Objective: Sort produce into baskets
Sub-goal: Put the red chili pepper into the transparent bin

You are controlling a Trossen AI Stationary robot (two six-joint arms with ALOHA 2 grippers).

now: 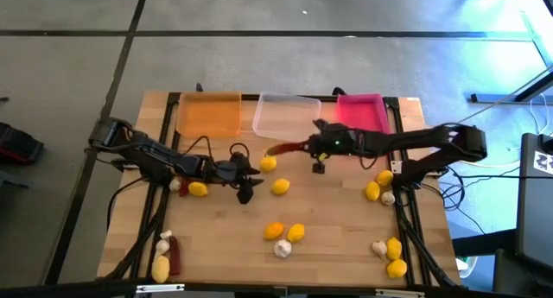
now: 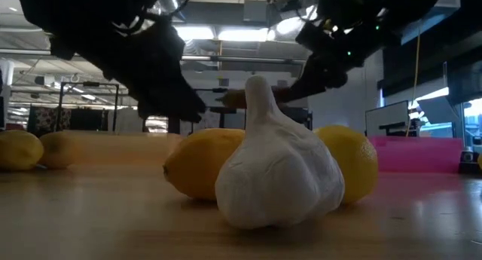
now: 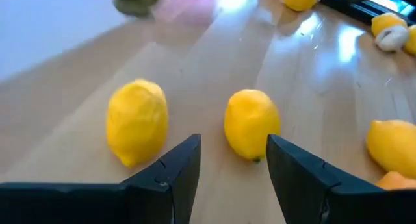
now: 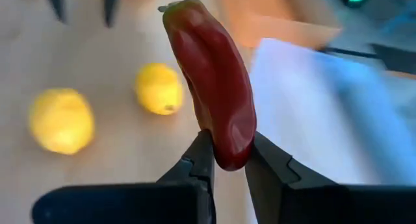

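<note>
A: Where is the right hand [image 1: 304, 146]?

B: Just in front of the clear tray [image 1: 286, 113], at its near edge. It is clenched on a dark red chili [image 4: 214, 81], whose lower end sits between the two fingers [image 4: 198, 160] while the rest sticks out past them.

A: And the chili relative to that clear tray?

B: Held above the surface [image 1: 225, 233], just off the tray's front left corner, not inside it.

A: The other trays?

B: The orange tray [image 1: 208, 113] lies just left of the clear tray, the pink tray [image 1: 362, 110] just right of it, all three in a row along the far edge.

A: The left hand [image 1: 246, 191]?

B: Released, with nothing between its spread fingers [image 3: 172, 178], in front of the clear tray and a little to its left. A lemon [image 3: 251, 123] lies just beyond the gap, another lemon [image 3: 136, 121] beside it.

A: Other produce?

B: More lemons and garlic bulbs scattered well in front of the clear tray, a garlic bulb [image 2: 277, 169] with two lemons behind it nearest the low camera.
</note>
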